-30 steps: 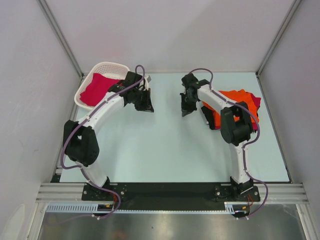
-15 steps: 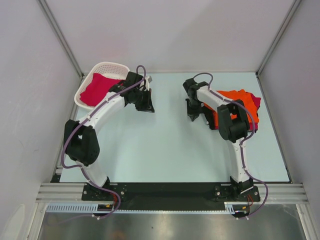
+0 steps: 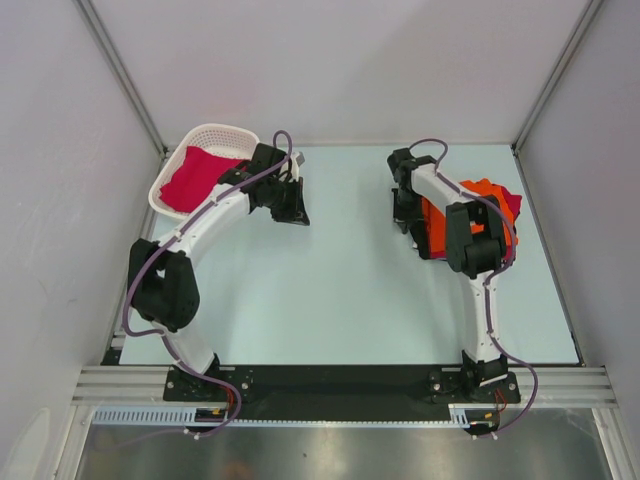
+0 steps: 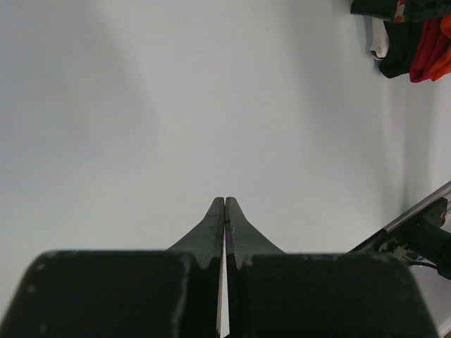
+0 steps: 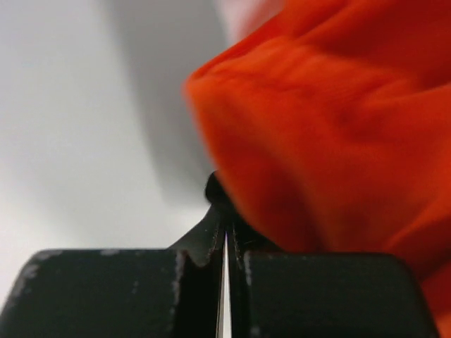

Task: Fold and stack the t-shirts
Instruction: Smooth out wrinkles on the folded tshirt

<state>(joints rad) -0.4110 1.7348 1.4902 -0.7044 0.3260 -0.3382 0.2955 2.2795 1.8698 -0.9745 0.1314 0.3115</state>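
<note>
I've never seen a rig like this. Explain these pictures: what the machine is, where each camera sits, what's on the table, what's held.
Two robot arms are bolted at the near edge of a table. One picture looks down from above; the other two come from wrist cameras, looking along the fingers. Far left, a basket holds a red shirt. Far right, an orange shirt lies over a second red shirt. The left hand is shut, empty, over bare table. The right hand is shut against the orange shirt's edge; no cloth shows between its fingers.

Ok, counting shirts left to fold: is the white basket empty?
Not empty: a crimson t-shirt lies bunched inside the white lattice basket.
</note>
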